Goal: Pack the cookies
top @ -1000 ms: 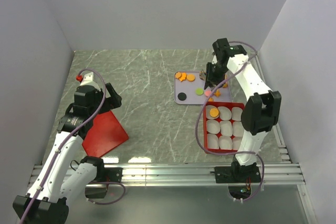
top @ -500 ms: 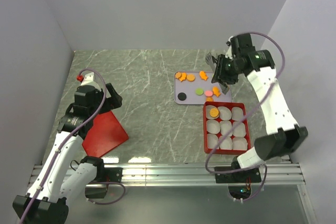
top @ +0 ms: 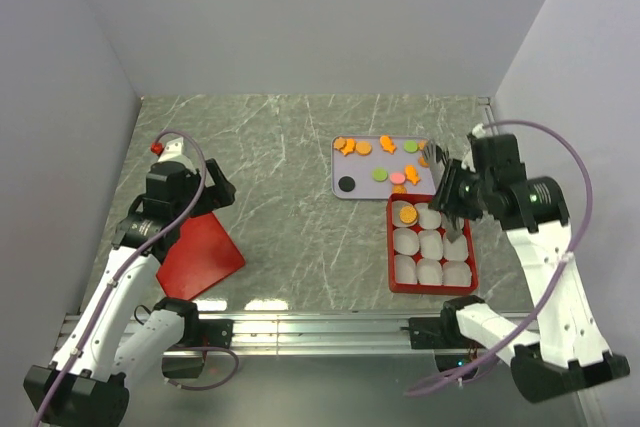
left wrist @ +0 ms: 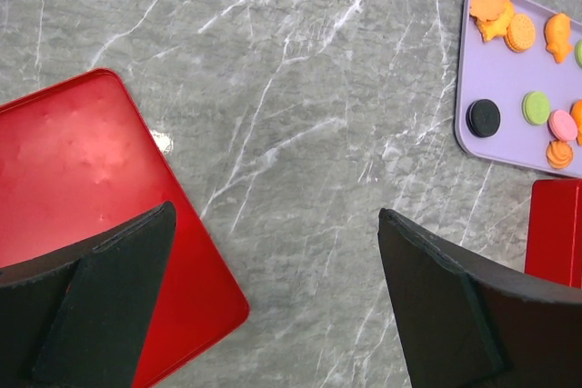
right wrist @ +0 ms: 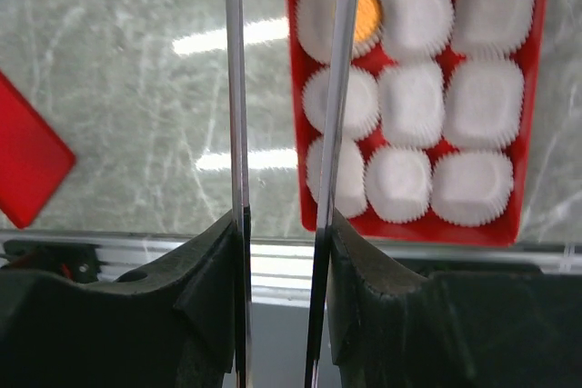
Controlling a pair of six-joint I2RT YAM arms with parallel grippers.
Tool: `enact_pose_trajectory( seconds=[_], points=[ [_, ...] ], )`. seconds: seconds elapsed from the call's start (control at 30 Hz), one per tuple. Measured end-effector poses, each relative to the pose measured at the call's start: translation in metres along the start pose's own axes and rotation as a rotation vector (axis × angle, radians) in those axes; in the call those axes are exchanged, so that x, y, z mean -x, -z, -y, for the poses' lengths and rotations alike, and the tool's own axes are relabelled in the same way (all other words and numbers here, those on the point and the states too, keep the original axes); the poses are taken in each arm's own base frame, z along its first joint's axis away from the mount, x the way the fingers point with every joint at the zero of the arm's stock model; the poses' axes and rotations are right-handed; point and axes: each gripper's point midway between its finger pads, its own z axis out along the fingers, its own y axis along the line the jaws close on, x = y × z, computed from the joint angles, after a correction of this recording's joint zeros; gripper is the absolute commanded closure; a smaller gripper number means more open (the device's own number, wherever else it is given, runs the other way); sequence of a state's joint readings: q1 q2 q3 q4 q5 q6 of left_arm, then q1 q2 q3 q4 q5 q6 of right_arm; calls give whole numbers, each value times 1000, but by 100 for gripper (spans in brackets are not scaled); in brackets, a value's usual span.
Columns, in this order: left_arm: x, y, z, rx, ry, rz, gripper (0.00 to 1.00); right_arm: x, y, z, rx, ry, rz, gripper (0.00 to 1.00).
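Several cookies (top: 363, 147) in orange, green, pink and black lie on a lilac tray (top: 340, 169), also seen in the left wrist view as cookies (left wrist: 520, 32). One orange cookie (top: 407, 215) sits in a back-left paper cup of the red box (top: 432, 288); the right wrist view shows this cookie (right wrist: 366, 12) too. My right gripper (top: 456, 199) hovers over the box, shut on metal tongs (right wrist: 338, 88) whose blades point toward the tray. Their tips are out of the wrist view. My left gripper (left wrist: 277, 224) is open over bare table beside the red lid (left wrist: 73, 179).
White paper cups (right wrist: 411, 102) fill the red box in a three-by-three grid. The red lid (top: 200, 255) lies flat at the left. Grey walls enclose the marble table, and an aluminium rail (top: 320, 329) runs along the near edge.
My right arm has lifted off the lilac tray and swung toward the near edge and right, so the gripper with the tongs now hangs over the red box. The left arm has not moved.
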State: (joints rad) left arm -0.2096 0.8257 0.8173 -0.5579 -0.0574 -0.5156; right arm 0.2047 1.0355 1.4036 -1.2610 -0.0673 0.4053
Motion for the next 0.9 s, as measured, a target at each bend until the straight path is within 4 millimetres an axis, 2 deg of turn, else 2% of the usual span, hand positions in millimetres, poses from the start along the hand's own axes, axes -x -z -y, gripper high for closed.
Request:
enact_pose_trajectory(
  seconds=[0.17, 0.43, 0.57, 0.9],
  points=[
    [-2, 0, 3, -8, -6, -5, 1, -37, 1, 20, -41, -31, -39, 57],
    [-5, 1, 8, -20, -20, -11, 1, -76, -21, 34, -91, -104, -157, 50],
    [-6, 2, 11, -26, -30, -11, 1, -86, -29, 42, -128, -121, -190, 48],
    [-7, 6, 15, -38, -44, -1, 1, -92, -61, 54, -188, -152, -242, 48]
  ],
)
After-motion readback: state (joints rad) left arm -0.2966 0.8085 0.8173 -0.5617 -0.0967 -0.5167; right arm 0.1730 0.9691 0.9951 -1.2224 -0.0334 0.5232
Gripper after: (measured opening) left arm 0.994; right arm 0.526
